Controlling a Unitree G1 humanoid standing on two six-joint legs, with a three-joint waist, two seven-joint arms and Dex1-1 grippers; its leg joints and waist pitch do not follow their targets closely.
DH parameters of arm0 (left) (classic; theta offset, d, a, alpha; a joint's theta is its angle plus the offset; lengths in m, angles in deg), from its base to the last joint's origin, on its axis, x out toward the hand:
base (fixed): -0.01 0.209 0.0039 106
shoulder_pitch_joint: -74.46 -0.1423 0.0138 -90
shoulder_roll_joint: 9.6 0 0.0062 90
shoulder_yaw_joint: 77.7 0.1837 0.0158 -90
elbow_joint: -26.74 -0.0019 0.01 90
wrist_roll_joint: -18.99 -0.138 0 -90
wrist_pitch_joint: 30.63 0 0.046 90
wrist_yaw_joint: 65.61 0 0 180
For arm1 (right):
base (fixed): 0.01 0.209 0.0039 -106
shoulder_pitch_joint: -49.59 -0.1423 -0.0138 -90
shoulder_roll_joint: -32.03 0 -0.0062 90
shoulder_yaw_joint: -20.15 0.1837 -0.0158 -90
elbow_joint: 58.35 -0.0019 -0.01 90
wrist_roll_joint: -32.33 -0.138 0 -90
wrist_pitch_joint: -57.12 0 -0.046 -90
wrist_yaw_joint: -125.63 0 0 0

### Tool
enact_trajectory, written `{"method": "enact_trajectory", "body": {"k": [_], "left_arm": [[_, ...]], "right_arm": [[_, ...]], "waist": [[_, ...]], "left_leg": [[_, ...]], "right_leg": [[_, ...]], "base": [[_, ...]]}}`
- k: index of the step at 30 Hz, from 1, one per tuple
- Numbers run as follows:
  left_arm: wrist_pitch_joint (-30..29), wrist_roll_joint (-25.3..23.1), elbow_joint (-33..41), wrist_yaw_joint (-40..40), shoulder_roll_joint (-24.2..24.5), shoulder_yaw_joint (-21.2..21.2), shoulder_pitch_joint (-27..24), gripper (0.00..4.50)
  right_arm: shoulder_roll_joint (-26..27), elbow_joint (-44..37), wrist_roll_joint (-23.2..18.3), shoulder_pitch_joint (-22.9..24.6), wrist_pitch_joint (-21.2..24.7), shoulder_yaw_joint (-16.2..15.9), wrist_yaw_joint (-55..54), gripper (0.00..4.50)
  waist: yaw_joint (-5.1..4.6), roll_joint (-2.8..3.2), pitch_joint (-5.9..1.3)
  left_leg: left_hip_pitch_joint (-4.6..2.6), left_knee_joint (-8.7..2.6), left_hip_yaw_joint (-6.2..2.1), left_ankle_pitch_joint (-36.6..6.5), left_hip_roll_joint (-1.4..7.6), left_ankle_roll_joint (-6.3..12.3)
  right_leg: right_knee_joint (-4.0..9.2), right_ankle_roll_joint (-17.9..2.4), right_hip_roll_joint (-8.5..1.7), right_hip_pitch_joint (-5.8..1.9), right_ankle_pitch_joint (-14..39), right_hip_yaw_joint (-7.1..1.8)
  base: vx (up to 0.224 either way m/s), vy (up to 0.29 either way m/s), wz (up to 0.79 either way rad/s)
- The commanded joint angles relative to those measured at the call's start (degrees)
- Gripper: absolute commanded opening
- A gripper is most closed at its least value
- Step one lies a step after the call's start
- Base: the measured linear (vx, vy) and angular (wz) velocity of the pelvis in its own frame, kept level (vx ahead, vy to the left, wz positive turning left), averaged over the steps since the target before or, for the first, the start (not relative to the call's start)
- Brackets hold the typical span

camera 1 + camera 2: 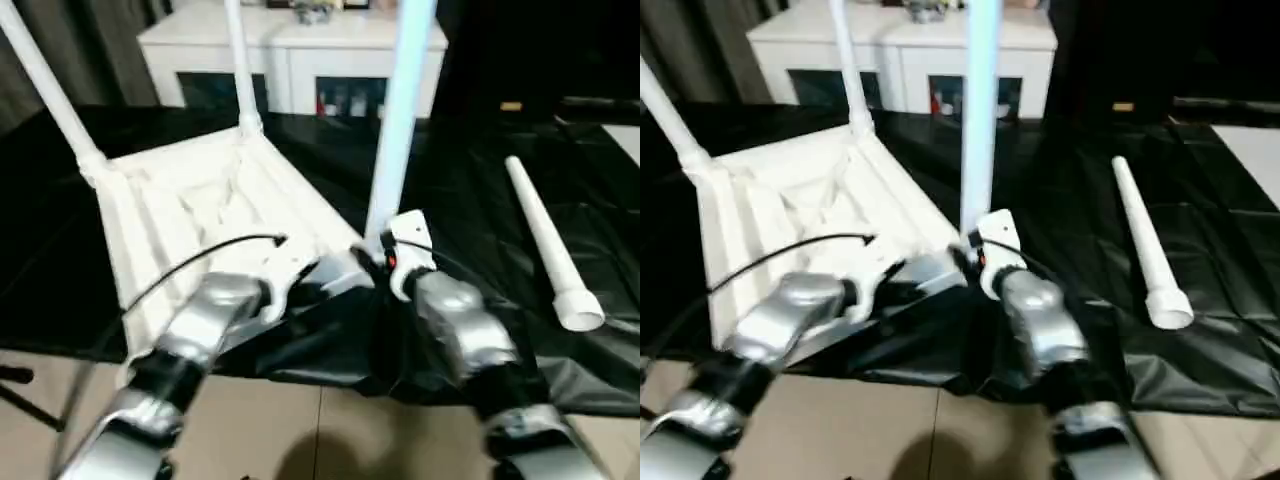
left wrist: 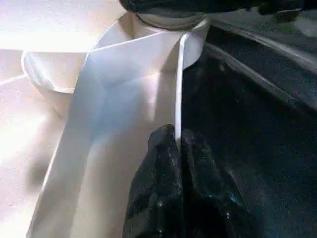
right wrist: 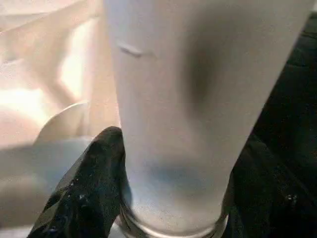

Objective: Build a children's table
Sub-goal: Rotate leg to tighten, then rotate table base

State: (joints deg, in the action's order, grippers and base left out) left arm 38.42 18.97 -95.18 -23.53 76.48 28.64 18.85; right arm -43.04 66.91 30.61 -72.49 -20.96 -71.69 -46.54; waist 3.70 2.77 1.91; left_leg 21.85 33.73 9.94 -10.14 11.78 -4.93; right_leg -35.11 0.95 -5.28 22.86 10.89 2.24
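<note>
Upturned white table top [image 1: 200, 215] on black desk [image 1: 470, 200], left gripper [image 2: 178, 141] jaws clenched on its rim, right gripper [image 3: 171, 193] jaws grasping upright leg [image 1: 400, 110], spare leg [image 1: 548, 245] lying apart.

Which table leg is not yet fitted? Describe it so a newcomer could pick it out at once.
On the large black-covered work table, look to the right of the upside-down white plastic ribbed tabletop. There a long tapered white tube leg lies flat and alone on the black cover, its wide end toward the robot. The other three legs stand upright in the tabletop's corners.

No text, label, brand, number or sign can be read on anything here.
</note>
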Motion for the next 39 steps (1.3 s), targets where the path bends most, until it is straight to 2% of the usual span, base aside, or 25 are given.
{"method": "enact_trajectory", "body": {"k": [1, 5, 6, 8, 10, 12, 13, 14, 17, 18, 21, 22, 23, 24, 25, 26, 27, 28, 31, 33, 34, 36, 37, 38, 39], "left_arm": [[3.7, -1.1, -4.8, -7.8, -0.7, -3.0, 1.8, 0.0], [6.1, -1.4, -6.9, -7.2, -2.5, -2.2, 3.4, 0.0], [6.7, -1.4, -7.3, -6.7, -2.9, -1.9, 3.7, 0.0], [8.2, -1.4, -7.7, -6.0, -3.0, -1.5, 3.8, 0.0], [10.3, -1.6, -8.7, -5.4, -3.2, -1.4, 4.0, 0.0], [13.8, -2.3, -10.3, -6.4, -3.5, -1.6, 4.5, 0.0], [13.8, -2.3, -10.3, -6.4, -3.5, -1.6, 4.5, 0.0], [15.9, -2.0, -11.4, -6.8, -3.8, -2.4, 5.1, 0.0], [18.0, -0.8, -12.8, -6.5, -4.3, -4.4, 6.5, 0.44], [19.0, -0.7, -12.7, -6.4, -4.3, -4.7, 6.9, 0.55], [22.6, -0.8, -12.8, -6.7, -4.2, -4.6, 7.3, 0.78], [25.0, -1.1, -12.8, -8.2, -4.2, -5.0, 7.5, 0.97], [26.0, -0.9, -12.1, -9.3, -4.0, -5.6, 7.5, 1.03], [26.7, -0.8, -11.7, -10.0, -3.9, -6.1, 7.6, 1.03], [28.0, -0.5, -11.2, -11.1, -3.7, -7.0, 7.7, 1.06], [28.0, -0.5, -11.2, -11.1, -3.7, -7.0, 7.7, 1.06], [26.9, -0.1, -7.0, -14.3, -1.4, -10.6, 7.1, 1.06], [25.6, 0.2, -4.8, -15.9, 0.1, -12.5, 6.5, 1.06], [23.7, 0.2, -1.9, -18.1, 2.6, -15.0, 5.4, 1.06], [21.4, -0.6, 3.1, -20.8, 7.4, -19.0, 2.4, 1.06], [19.6, -1.1, 6.2, -22.3, 10.1, -21.8, 0.2, 1.06], [16.7, -2.1, 11.4, -23.7, 14.3, -26.2, -3.9, 1.06], [16.2, -2.4, 12.3, -23.8, 15.1, -26.9, -4.8, 1.06], [13.4, -3.1, 14.6, -23.6, 17.2, -28.8, -7.3, 1.06], [13.4, -3.1, 14.6, -23.6, 17.2, -28.8, -7.3, 1.06]], "right_arm": [[1.7, 5.0, -1.6, 1.3, 2.6, 2.2, -4.9, 2.66], [3.0, 6.9, -1.3, 0.0, 0.3, 2.4, -6.5, 2.66], [3.3, 6.1, -1.7, 0.0, -0.9, 2.6, -5.5, 3.01], [3.2, 4.6, -1.8, 0.2, -0.8, 3.0, -5.4, 3.22], [3.0, 3.7, -0.8, 0.2, -0.9, 2.8, -6.3, 3.38], [2.2, 2.2, 0.9, 0.6, -1.6, 1.9, -7.4, 3.57], [2.2, 2.2, 0.9, 0.6, -1.6, 1.9, -7.4, 3.57], [1.4, -0.2, 1.8, 1.4, -1.2, 1.2, -7.3, 3.57], [-0.6, -7.7, 2.6, 4.4, 0.6, 0.3, -6.2, 3.67], [-1.4, -11.0, 2.7, 6.2, 1.4, 0.2, -5.5, 3.67], [-2.4, -14.6, 3.6, 8.4, 2.5, -0.4, -4.8, 3.67], [-2.7, -15.5, 3.9, 9.1, 2.9, -0.8, -4.6, 3.67], [-2.8, -16.2, 3.9, 9.6, 3.3, -1.1, -4.2, 3.67], [-2.9, -16.6, 3.9, 9.9, 3.5, -1.2, -3.9, 3.67], [-3.1, -17.5, 3.8, 10.5, 4.1, -1.6, -3.5, 3.67], [-3.1, -17.5, 3.8, 10.5, 4.1, -1.6, -3.5, 3.67], [-3.8, -20.5, 2.8, 11.7, 6.5, -3.4, -0.4, 3.67], [-4.1, -22.1, 2.2, 12.2, 7.9, -4.3, 1.5, 3.67], [-4.9, -24.2, 1.9, 12.9, 9.5, -6.0, 4.3, 3.67], [-6.1, -26.4, 2.2, 13.6, 11.3, -8.7, 7.6, 3.67], [-6.4, -27.2, 2.3, 13.9, 12.3, -9.6, 8.6, 3.67], [-6.3, -28.0, 2.3, 14.3, 13.9, -10.4, 9.3, 3.67], [-6.2, -28.1, 2.3, 14.4, 14.2, -10.4, 9.3, 3.67], [-6.2, -28.5, 2.6, 14.7, 15.0, -10.8, 9.3, 3.67], [-6.2, -28.5, 2.6, 14.7, 15.0, -10.8, 9.3, 3.67]], "waist": [[-0.28, -0.5, -2.75], [-0.28, -0.42, -2.67], [-0.24, -0.21, -2.75], [-0.18, -0.17, -2.72], [-0.08, -0.38, -2.74], [-0.19, -0.8, -2.93], [-0.14, -0.73, -3.0], [-0.19, -1.09, -2.98], [0.46, -1.04, -3.09], [0.46, -0.55, -3.38], [0.55, -0.54, -3.36], [0.47, -0.19, -3.49], [0.32, -0.39, -3.51], [0.33, 0.12, -3.58], [0.03, -0.19, -3.72], [-0.12, -0.04, -3.86], [-0.26, 0.65, -3.85], [-0.38, 0.32, -4.05], [-0.8, 0.87, -3.83], [-0.75, 1.02, -3.68], [-1.04, 0.85, -3.52], [-1.69, 1.4, -3.34], [-1.77, 1.55, -3.27], [-1.64, 1.77, -3.27], [-1.47, 0.84, -3.23]], "left_leg": [[-1.61, -4.62, 0.09, -18.6, 0.28, -1.56], [-1.48, -4.97, -0.19, -20.8, 0.35, -1.84], [-1.46, -4.95, -0.18, -20.7, 0.41, -1.76], [-1.31, -4.99, -0.18, -20.5, 0.38, -1.47], [-1.12, -5.01, -0.15, -19.8, 0.35, -1.15], [-0.27, -5.1, -0.29, -17.2, 0.23, -1.1], [-0.2, -5.06, -0.31, -16.1, 0.18, -1.08], [-0.4, -4.97, -0.18, -15.5, 0.29, -0.67], [-0.6, -4.63, 0.1, -13.2, 0.25, 0.24], [-0.33, -4.61, -0.05, -11.7, 0.4, 0.15], [-0.14, -4.58, -0.1, -10.3, 0.34, -0.06], [-0.22, -4.51, -0.2, -10.6, 0.33, -0.18], [-0.18, -4.48, -0.15, -10.4, 0.35, -0.11], [-0.3, -4.39, -0.18, -10.2, 0.35, -0.17], [-0.28, -4.26, -0.17, -9.3, 0.31, 0.18], [-0.3, -4.05, -0.17, -8.0, 0.31, 0.85], [-0.39, -3.95, -0.26, -7.4, 0.41, 1.29], [-0.17, -3.71, -0.32, -6.2, 0.26, 2.14], [-0.4, -3.71, -0.2, -7.4, 0.29, 2.75], [-0.6, -3.75, -0.19, -8.4, 0.54, 2.39], [-0.21, -3.83, -0.07, -8.1, 0.32, 2.54], [-0.26, -4.27, -0.31, -10.1, 0.65, 1.55], [-0.46, -4.28, -0.19, -10.8, 0.58, 1.1], [-1.18, -4.31, -0.15, -13.1, 0.76, 0.16], [-1.23, -4.35, -0.02, -13.5, 0.88, -0.07]], "right_leg": [[5.55, -8.5, -1.79, -1.03, 20.6, -1.43], [5.91, -7.1, -2.0, -1.1, 22.3, -1.37], [5.88, -7.0, -2.04, -1.09, 21.7, -1.43], [5.86, -7.1, -2.06, -1.15, 21.3, -1.43], [5.9, -6.9, -2.07, -1.26, 21.3, -1.43], [5.6, -6.3, -2.19, -1.97, 20.3, -1.34], [5.6, -6.2, -2.15, -2.02, 19.5, -1.31], [5.59, -6.3, -2.04, -1.78, 18.7, -1.31], [5.62, -6.2, -2.06, -1.83, 17.0, -1.59], [5.15, -7.2, -2.14, -2.05, 14.4, -1.5], [4.46, -8.7, -1.52, -2.26, 6.1, -1.27], [4.13, -9.4, -1.55, -2.37, 4.2, -1.27], [4.14, -9.6, -1.52, -2.51, 3.0, -1.27], [3.93, -9.9, -1.53, -2.46, 1.6, -1.27], [3.72, -10.7, -1.43, -2.69, -1.5, -1.18], [3.52, -11.5, -1.43, -2.85, -4.6, -1.14], [3.36, -12.0, -1.28, -2.99, -7.5, -0.99], [2.94, -12.4, -1.33, -3.37, -9.9, -0.9], [3.18, -13.2, -1.35, -3.05, -7.9, -0.84], [3.19, -13.6, -1.23, -3.04, -5.8, -0.87], [3.23, -13.0, -1.16, -3.05, -5.0, -0.9], [3.31, -12.4, -1.38, -2.86, -0.9, -0.83], [3.49, -12.0, -1.14, -2.64, 0.6, -0.82], [3.8, -12.0, -1.12, -2.05, 3.0, -0.99], [3.89, -12.1, -1.03, -2.01, 3.4, -1.05]], "base": [[0.0, 0.0, 0.0], [0.0, 0.0, 0.0], [0.0, 0.0, 0.0], [0.0, 0.0, 0.0], [0.0, 0.0, 0.0], [0.0, 0.0, 0.0], [0.0, 0.0, 0.0], [0.0, 0.0, 0.0], [0.0, 0.0, 0.0], [0.0, 0.0, 0.0], [0.0, 0.0, 0.0], [0.0, 0.0, 0.0], [0.0, 0.0, 0.0], [0.0, 0.0, 0.0], [0.0, 0.0, 0.0], [0.0, 0.0, 0.0], [0.0, 0.0, 0.0], [0.0, 0.0, 0.0], [0.0, 0.0, 0.0], [0.0, 0.0, 0.0], [0.0, 0.0, 0.0], [0.0, 0.0, 0.0], [0.0, 0.0, 0.0], [0.0, 0.0, 0.0], [0.0, 0.0, 0.0]]}}
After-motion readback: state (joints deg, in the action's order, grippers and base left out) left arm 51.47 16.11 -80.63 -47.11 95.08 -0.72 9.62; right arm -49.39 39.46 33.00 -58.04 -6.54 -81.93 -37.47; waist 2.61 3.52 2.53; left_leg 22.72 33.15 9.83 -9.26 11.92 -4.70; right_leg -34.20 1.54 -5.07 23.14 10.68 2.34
